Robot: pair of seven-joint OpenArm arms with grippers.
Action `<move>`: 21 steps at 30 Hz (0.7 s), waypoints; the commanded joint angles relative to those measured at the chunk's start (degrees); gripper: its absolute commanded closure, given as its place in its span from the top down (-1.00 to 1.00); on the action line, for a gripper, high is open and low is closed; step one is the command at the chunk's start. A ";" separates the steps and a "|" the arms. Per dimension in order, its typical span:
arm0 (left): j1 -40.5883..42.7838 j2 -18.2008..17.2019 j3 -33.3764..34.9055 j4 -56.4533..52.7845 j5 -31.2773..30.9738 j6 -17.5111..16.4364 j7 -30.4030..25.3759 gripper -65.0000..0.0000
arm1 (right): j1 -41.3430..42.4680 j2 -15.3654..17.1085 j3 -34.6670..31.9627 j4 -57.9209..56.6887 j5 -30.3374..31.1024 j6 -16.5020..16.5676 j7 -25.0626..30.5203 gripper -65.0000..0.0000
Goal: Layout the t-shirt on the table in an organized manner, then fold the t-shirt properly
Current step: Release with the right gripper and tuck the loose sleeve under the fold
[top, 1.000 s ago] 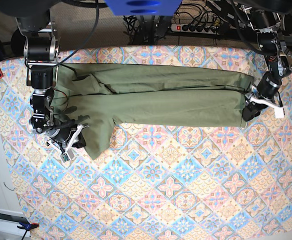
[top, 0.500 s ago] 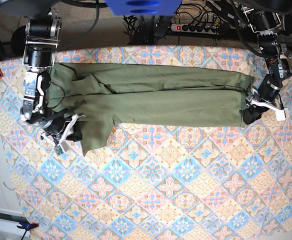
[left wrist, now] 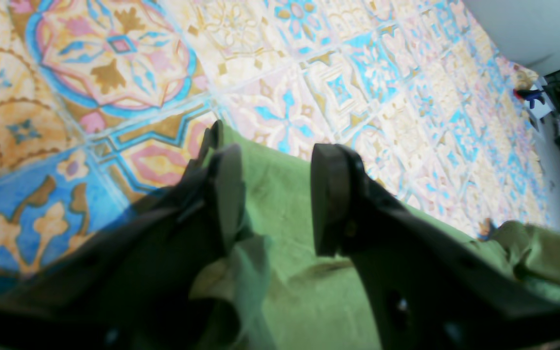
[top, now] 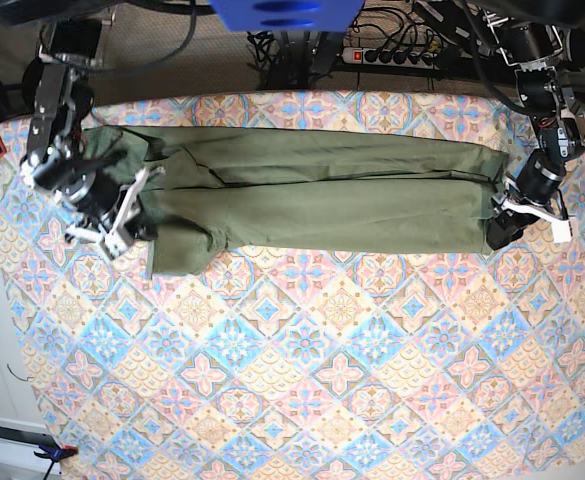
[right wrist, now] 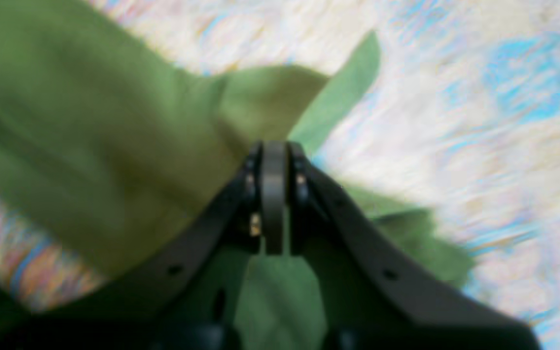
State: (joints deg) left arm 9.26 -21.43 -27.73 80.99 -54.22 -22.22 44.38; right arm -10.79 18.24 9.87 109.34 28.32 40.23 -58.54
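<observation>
Shirt count: one olive-green t-shirt [top: 312, 195], stretched as a long band across the upper part of the table [top: 302, 400] in the base view. Two tools are seen. The right tool [right wrist: 274, 165], at the left of the base view, is pinched tight on a fold of the fabric, as shown in its wrist view. The left tool [left wrist: 272, 194], at the right end of the shirt, is held apart, cloth lying between its fingers [left wrist: 331, 199]; a grip cannot be confirmed.

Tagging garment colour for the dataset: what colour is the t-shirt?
Plain olive green t-shirt, no print; clearest in the base view.
</observation>
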 commanded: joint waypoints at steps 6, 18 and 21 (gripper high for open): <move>-0.60 -0.94 -0.36 0.81 -1.21 -0.60 -1.26 -0.27 | -4.73 1.50 3.36 2.18 5.31 -0.23 1.18 -0.98; -0.60 -1.03 -0.36 0.72 -1.12 -0.60 -1.44 -0.28 | -13.35 3.17 3.19 2.53 6.63 -0.23 1.18 -0.97; -0.60 -1.03 -0.36 0.72 -1.12 -0.60 -1.26 -0.26 | -13.43 3.17 2.92 2.18 6.45 -0.23 0.74 -0.96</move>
State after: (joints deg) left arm 9.26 -21.45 -27.73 80.95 -54.26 -22.31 44.16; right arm -24.43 20.58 12.38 110.69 33.89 39.86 -58.59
